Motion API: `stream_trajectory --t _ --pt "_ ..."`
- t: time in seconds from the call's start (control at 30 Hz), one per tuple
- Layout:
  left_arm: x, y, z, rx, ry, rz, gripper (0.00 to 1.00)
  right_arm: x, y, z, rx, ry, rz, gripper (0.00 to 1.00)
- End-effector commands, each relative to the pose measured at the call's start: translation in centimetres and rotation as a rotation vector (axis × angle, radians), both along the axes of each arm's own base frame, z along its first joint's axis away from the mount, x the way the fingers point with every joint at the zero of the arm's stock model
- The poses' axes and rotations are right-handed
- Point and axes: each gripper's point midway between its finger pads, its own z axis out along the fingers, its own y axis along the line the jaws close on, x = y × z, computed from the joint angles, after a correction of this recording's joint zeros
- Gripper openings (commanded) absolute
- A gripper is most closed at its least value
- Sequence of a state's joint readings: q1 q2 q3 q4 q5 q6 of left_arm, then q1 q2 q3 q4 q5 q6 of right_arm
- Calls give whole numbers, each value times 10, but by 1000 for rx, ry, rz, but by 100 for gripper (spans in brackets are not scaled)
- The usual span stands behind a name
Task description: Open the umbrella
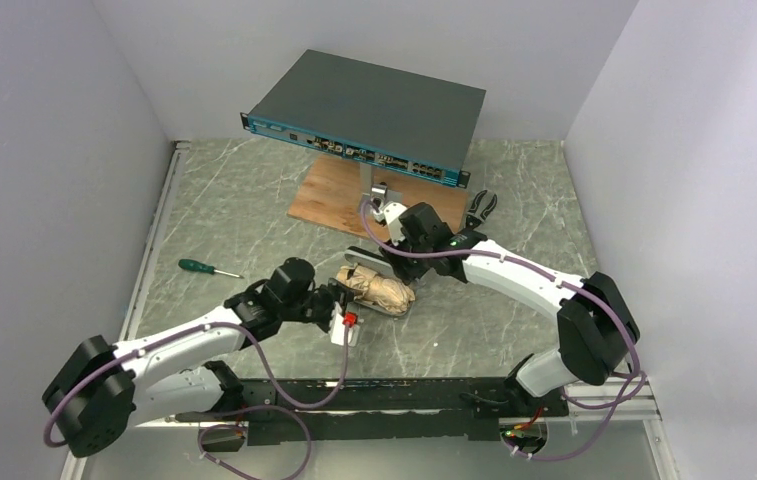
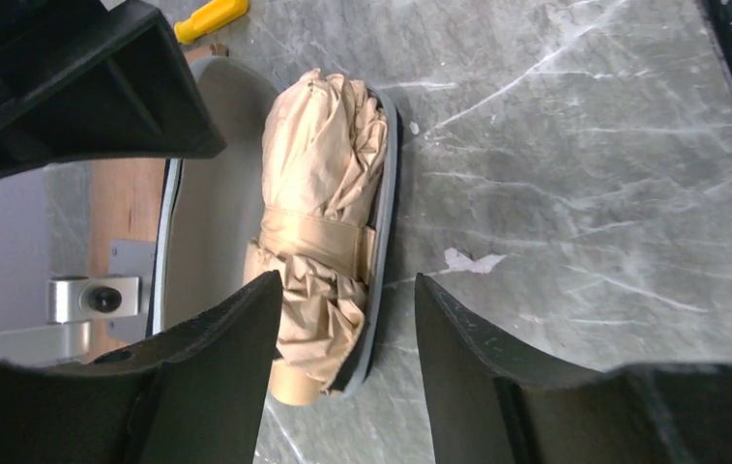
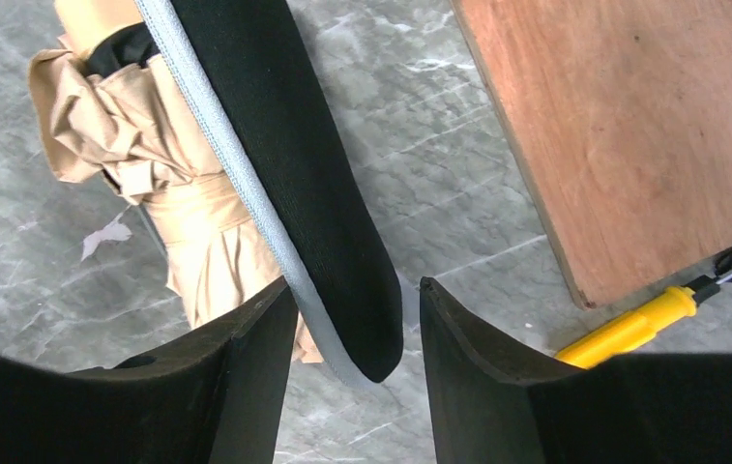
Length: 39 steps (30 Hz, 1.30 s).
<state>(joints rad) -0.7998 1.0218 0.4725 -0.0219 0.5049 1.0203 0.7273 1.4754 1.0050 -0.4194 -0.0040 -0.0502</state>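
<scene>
The umbrella (image 1: 382,292) lies folded in the middle of the table, a wrinkled tan bundle (image 2: 318,184) strapped round its middle, resting in the lower half of its dark case (image 2: 387,193). The case lid (image 3: 289,164) stands raised beside it, black outside with a grey rim. My left gripper (image 2: 344,277) is open; its jaws straddle the umbrella's near end and the case edge, with a gap at the right finger (image 2: 468,367). My right gripper (image 3: 357,282) is open astride the tip of the lid, and its right finger (image 3: 478,377) stands clear of it.
A grey-teal switch box (image 1: 369,110) stands raised at the back over a wooden board (image 1: 334,195). A green screwdriver (image 1: 204,267) lies to the left. A yellow-handled tool (image 3: 632,327) lies by the board's corner. Enclosure walls close in on both sides.
</scene>
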Motion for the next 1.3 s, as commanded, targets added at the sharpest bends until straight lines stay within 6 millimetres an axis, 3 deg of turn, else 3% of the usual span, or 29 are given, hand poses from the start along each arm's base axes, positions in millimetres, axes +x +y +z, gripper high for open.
stream_trajectory --t 0.0,0.17,0.27,0.4,0.53,0.8,0.87,0.97,1.07,1.27 --pt "20 -26 30 -59 -125 -29 58 16 -7 12 3 -51 -34 48" --pt "33 -39 28 -47 -130 -20 55 16 -6 14 16 -53 -22 33" --pt "37 -46 20 -23 -130 -32 59 16 -3 15 26 -54 -13 33" --pt "41 -50 3 23 -126 -58 71 15 -1 14 31 -50 3 32" --pt "51 -54 -11 74 -128 -56 73 18 -1 14 31 -57 14 30" --pt "62 -53 -54 230 -87 -71 65 14 0 10 32 -53 45 28" --pt "63 -51 -60 259 -78 -73 49 13 0 7 31 -51 51 27" --pt "62 -50 -54 267 -64 -72 19 13 -2 5 30 -48 50 24" --pt "59 -49 -24 195 -65 -65 0 13 -2 3 34 -53 53 18" --pt "58 -23 29 57 -85 7 0 18 2 0 48 -57 38 16"
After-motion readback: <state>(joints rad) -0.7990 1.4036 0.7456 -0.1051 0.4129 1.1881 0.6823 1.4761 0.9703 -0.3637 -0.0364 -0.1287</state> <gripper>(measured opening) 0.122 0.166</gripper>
